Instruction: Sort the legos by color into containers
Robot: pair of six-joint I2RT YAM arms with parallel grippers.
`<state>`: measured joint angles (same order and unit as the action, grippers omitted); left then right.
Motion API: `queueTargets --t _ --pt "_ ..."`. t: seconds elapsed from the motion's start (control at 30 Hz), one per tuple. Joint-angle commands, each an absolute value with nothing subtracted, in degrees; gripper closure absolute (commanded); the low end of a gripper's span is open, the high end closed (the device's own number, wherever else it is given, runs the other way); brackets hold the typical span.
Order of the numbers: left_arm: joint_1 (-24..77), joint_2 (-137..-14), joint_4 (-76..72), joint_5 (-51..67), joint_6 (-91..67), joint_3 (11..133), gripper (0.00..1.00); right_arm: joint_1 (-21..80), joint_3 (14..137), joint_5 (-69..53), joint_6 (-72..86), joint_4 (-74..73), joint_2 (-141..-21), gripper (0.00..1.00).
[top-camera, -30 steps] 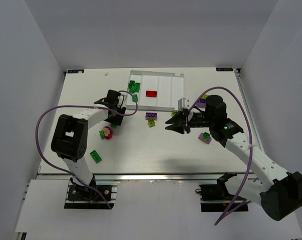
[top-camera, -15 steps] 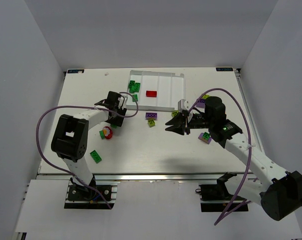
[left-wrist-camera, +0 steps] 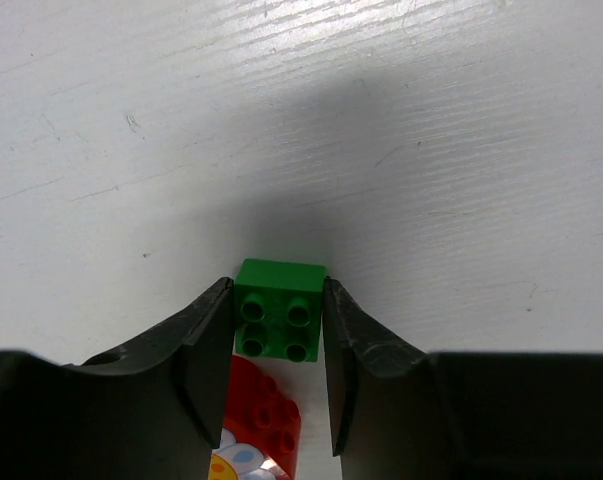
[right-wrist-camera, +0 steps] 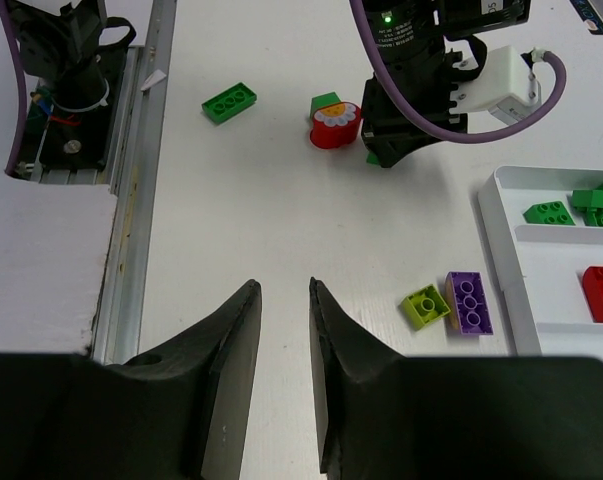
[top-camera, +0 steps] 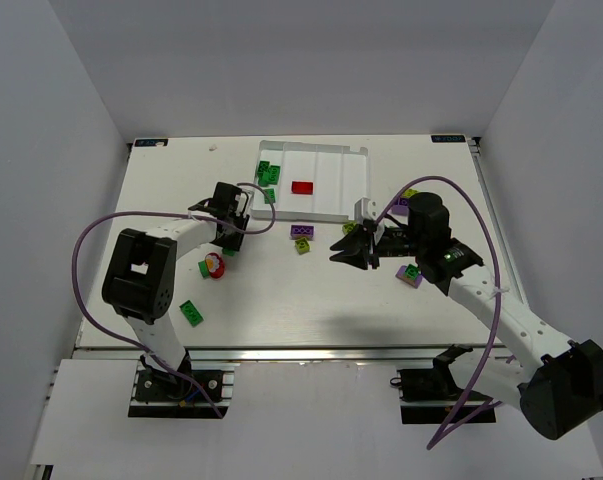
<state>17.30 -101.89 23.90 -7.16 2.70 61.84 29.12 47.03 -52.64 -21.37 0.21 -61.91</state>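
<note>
Left gripper (left-wrist-camera: 277,296) is pinching the green 2x2 brick (left-wrist-camera: 278,320) across its flat side walls; likely light, rigid, slick plastic.

White table (top-camera: 281,300), tray (top-camera: 331,185) at far centre. Loose on surface: long green brick (top-camera: 191,312) near left; red round piece (top-camera: 214,265) near green square brick (left-wrist-camera: 279,310); purple brick (top-camera: 302,231) beside yellow-green brick (top-camera: 302,246); second purple brick (top-camera: 409,276) at right.
</note>
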Motion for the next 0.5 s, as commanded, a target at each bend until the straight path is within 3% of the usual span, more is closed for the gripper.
queueTargets --t 0.0,0.27,0.47 --pt "17.1 -98.8 22.5 -6.6 1.6 61.5 0.62 28.6 46.8 -52.9 -20.9 2.7 -61.9 0.68" --pt "16.9 -94.8 21.5 -2.7 0.6 61.3 0.83 28.1 46.8 -53.3 -20.5 3.0 -61.6 0.69" --pt "16.8 -89.6 19.5 2.0 -1.8 59.8 0.88 28.1 46.6 -53.3 -20.0 3.5 -60.7 0.69"
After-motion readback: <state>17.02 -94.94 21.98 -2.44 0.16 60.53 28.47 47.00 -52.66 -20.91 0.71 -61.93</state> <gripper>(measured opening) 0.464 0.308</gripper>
